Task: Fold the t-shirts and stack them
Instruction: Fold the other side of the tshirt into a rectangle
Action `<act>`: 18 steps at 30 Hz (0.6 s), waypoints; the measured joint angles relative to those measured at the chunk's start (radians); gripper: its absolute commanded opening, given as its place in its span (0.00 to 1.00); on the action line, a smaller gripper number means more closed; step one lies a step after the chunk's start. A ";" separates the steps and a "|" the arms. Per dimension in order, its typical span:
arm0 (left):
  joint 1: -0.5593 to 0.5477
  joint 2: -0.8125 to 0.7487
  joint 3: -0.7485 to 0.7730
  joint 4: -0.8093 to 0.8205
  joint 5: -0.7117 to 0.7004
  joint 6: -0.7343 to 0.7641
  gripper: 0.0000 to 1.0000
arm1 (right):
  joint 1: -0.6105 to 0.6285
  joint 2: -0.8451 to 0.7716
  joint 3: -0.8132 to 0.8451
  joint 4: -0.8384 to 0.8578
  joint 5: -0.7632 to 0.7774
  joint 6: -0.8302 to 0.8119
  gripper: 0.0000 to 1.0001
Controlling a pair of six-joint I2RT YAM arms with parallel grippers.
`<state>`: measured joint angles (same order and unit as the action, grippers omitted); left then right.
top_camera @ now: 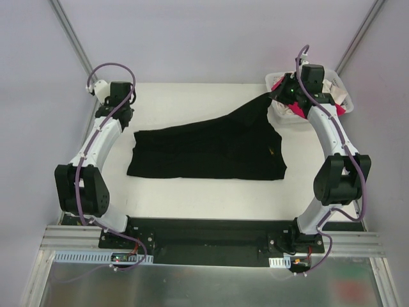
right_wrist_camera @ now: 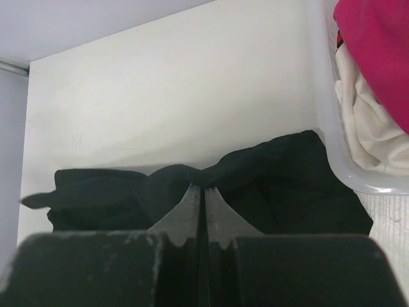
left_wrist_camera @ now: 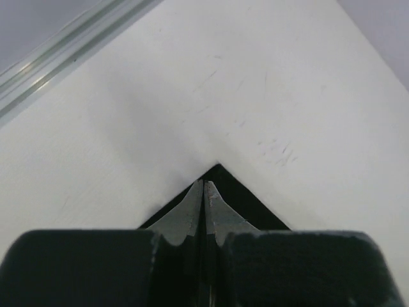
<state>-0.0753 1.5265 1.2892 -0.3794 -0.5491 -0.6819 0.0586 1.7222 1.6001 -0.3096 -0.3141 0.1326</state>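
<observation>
With the right gripper (right_wrist_camera: 204, 187), pinching a raised fold of black shirt (top_camera: 211, 150) beside the basket (right_wrist_camera: 332, 153). With the left gripper (left_wrist_camera: 204, 182), shut and empty in the air, clear of the shirt's corner.

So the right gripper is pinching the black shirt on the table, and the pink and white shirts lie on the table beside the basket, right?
Not quite. The pink shirt and white shirt are inside the basket, not on the table beside it; the right wrist view shows them behind its wall. The right gripper does pinch the black shirt on the table.
</observation>
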 measured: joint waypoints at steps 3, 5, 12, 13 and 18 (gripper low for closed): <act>0.019 0.049 0.077 0.008 -0.006 0.024 0.00 | -0.001 0.000 0.000 0.000 -0.001 -0.005 0.01; 0.025 0.090 0.121 0.012 -0.007 0.043 0.00 | -0.002 0.000 0.000 -0.001 -0.001 -0.007 0.01; 0.024 0.178 0.176 0.016 0.021 0.089 0.00 | -0.005 0.003 0.000 -0.001 -0.004 -0.007 0.01; 0.024 0.179 0.175 0.016 0.027 0.092 0.00 | -0.005 0.003 0.000 -0.002 -0.005 -0.007 0.01; 0.025 0.171 0.131 0.027 0.124 0.109 0.20 | -0.005 0.003 -0.001 0.004 -0.010 -0.005 0.01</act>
<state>-0.0505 1.6978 1.4200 -0.3527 -0.4252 -0.5728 0.0536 1.7256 1.5993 -0.3058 -0.3237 0.1272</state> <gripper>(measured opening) 0.084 0.021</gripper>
